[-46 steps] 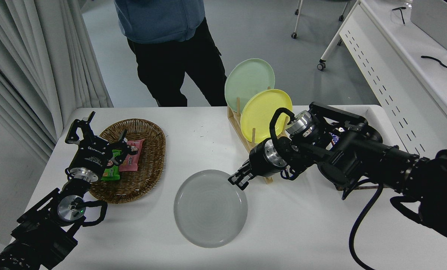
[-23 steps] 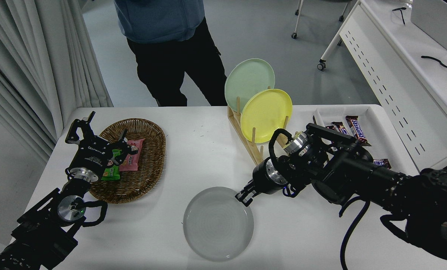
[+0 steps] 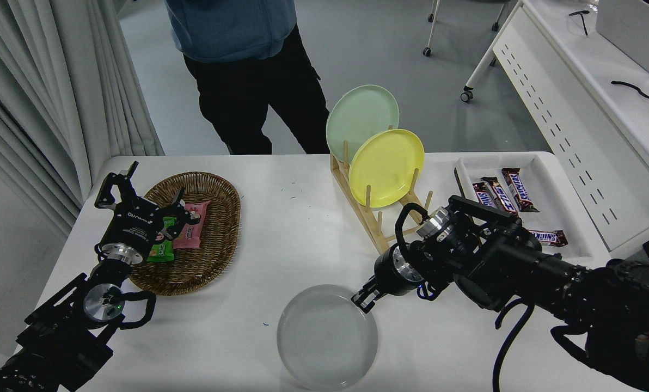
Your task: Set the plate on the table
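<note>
The pale grey-white plate [image 3: 327, 336] is at the front middle of the white table [image 3: 292, 218], close to its near edge, lying nearly flat. My right gripper [image 3: 365, 300] is shut on the plate's far right rim. I cannot tell whether the plate rests on the tabletop or hangs just above it. My left gripper [image 3: 123, 188] is parked at the left, open, over the wicker basket's left edge.
A wooden rack [image 3: 376, 223] holds a yellow plate [image 3: 386, 166] and a mint-green plate [image 3: 361, 115]. A wicker basket [image 3: 204, 256] holds snack packets. A white tray [image 3: 564, 212] at the right holds chocolate bars. A person [image 3: 248, 71] stands at the far side.
My right gripper has carried the plate toward the table's near edge and a little to the right, and lower. The left arm has not moved.
</note>
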